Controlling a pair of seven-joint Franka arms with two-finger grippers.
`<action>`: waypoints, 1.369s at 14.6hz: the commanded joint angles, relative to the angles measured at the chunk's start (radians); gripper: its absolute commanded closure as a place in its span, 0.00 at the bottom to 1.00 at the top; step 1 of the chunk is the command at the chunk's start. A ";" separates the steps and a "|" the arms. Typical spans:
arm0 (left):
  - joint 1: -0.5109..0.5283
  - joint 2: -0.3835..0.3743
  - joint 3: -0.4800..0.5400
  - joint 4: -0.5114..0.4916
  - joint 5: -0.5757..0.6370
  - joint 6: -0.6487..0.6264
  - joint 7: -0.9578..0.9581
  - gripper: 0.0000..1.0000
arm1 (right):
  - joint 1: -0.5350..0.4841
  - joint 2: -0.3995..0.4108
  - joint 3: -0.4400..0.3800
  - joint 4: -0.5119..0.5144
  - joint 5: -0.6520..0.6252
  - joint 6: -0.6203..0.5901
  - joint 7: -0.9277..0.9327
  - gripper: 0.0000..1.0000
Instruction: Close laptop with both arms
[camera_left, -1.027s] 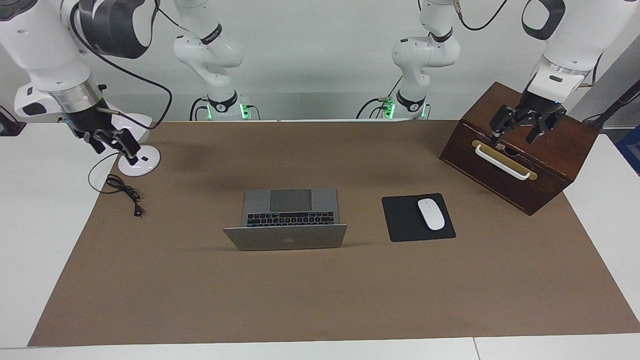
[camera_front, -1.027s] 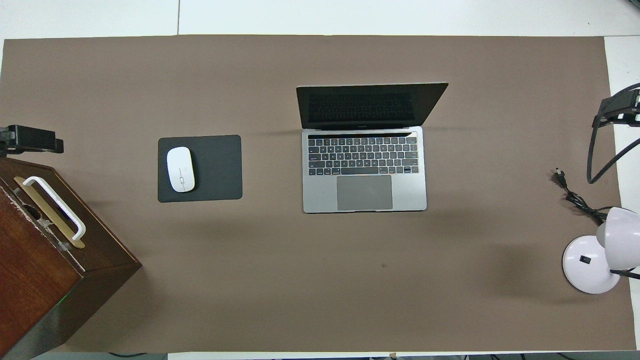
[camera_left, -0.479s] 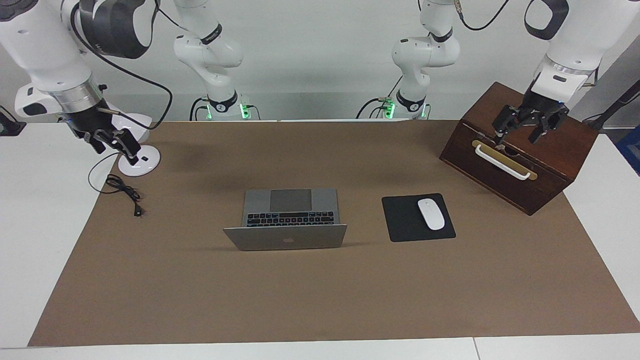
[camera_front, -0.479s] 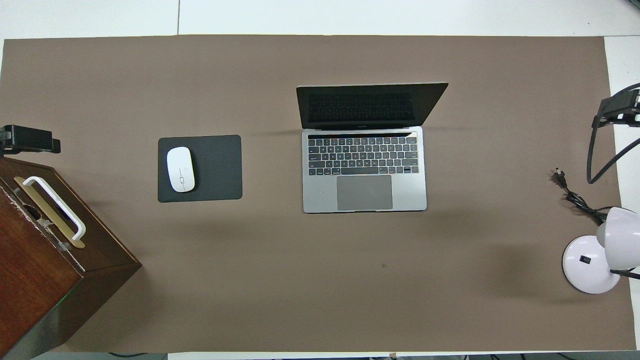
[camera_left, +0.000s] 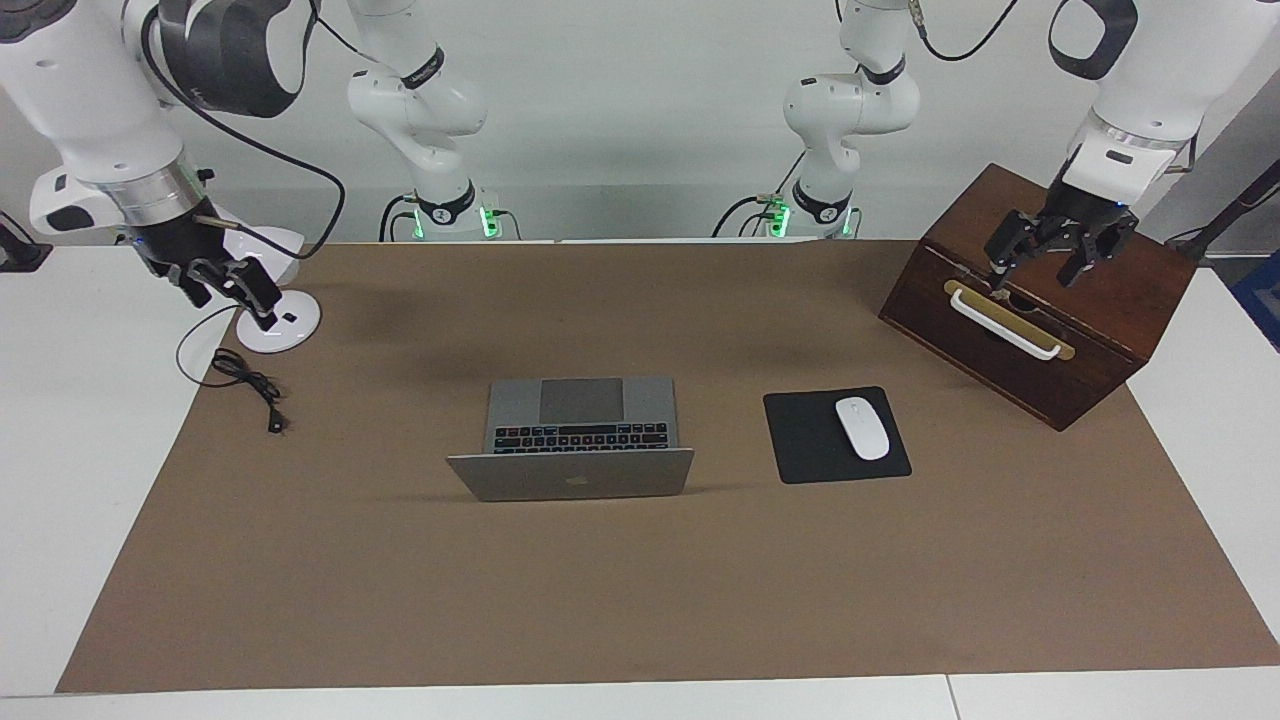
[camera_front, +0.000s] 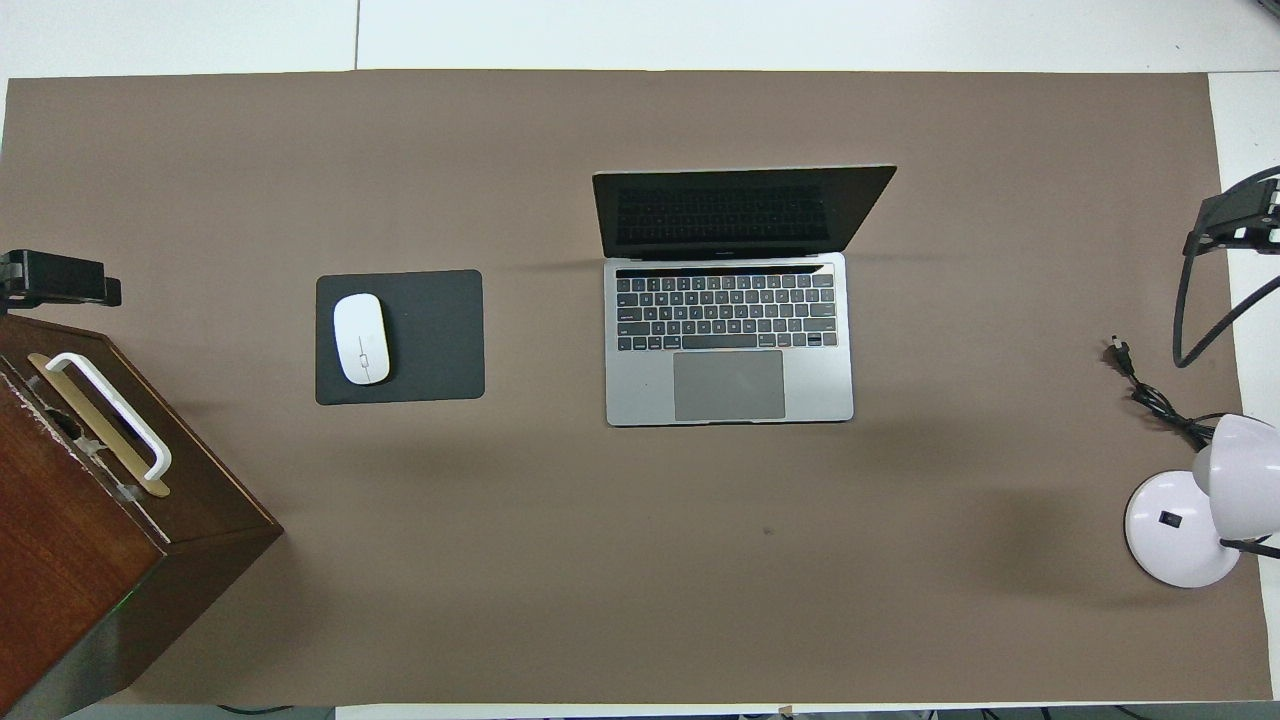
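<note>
Laptop (camera_left: 572, 440) sits open mid-mat, roughly centre table, hinge and lid on the edge away from my bases, keyboard and trackpad facing me; in the overhead view the lid (camera_front: 742, 212) leans back at 12 o'clock from the keyboard deck (camera_front: 728, 340). Not closed, nothing touched yet, so the step in hand reads as the approach. My left gripper (camera_left: 1045, 258) hangs just beyond the wooden box (camera_left: 1040, 300) at the left arm's end, fingers spread wide, holding nothing. My right gripper (camera_left: 225, 285) hangs well beyond the lamp at the right arm's end, fingers also apart, empty. Both are well apart from the laptop. To do this well I'd bring both grippers in over the lid's top edge, one toward each corner, so the push is even and the lid doesn't twist. Contact should come on the back of the lid near the top edge, not on the screen glass. Then I'd ease it down toward me in an arc about the hinge, both arms matched in pace. Risk: the base is light and may slide on the brown mat (camera_front: 640, 560) if I shove flat instead of down. The mouse (camera_front: 361, 338) on its mouse pad (camera_front: 430, 335) lies at 9 o'clock from the laptop in the overhead view, toward the left arm's end; my left arm should pass above it. The lamp cord (camera_left: 250, 385) lies near my right arm's path, keep high.
</note>
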 joint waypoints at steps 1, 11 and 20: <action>-0.003 -0.011 -0.001 0.001 0.017 -0.006 -0.015 0.00 | -0.007 -0.015 0.005 -0.019 -0.006 0.006 -0.017 0.00; 0.027 -0.031 0.002 -0.043 0.017 0.060 -0.018 1.00 | -0.007 -0.015 0.007 -0.019 -0.006 0.006 -0.017 0.00; 0.020 -0.023 0.002 -0.049 0.017 0.137 -0.151 1.00 | -0.006 -0.015 0.007 -0.019 -0.006 0.006 -0.017 0.00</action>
